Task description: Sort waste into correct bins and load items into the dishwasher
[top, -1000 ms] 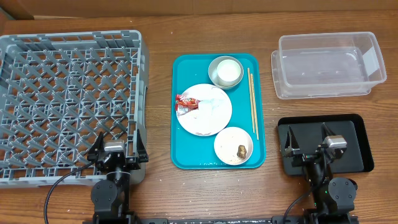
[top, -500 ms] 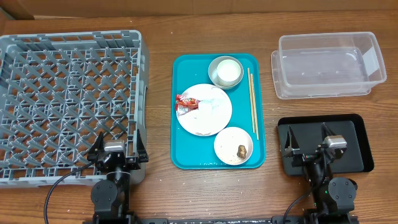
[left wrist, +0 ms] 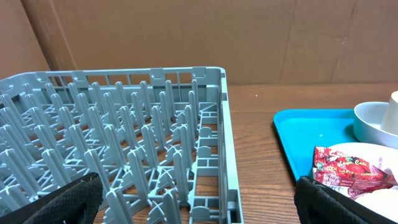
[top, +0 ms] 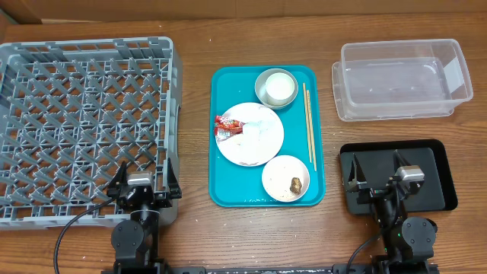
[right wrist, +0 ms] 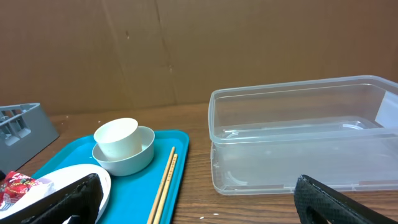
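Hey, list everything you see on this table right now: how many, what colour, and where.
dish rack: one, grey, left side of table
flat tray: one, teal, middle of table
plate: one, white, centre of flat tray
bowls: two, white, one at the flat tray's far end, one at its near end
cup: one, white, inside far bowl
food lump: one, brown, in near bowl
wrapper: one, red and white, plate's left edge
chopsticks: one pair, light wood, flat tray's right edge
tub: one, clear, far right
shallow tray: one, black, near right
table: one, brown wood
left claw: open, over rack's near edge
right claw: open, over shallow tray
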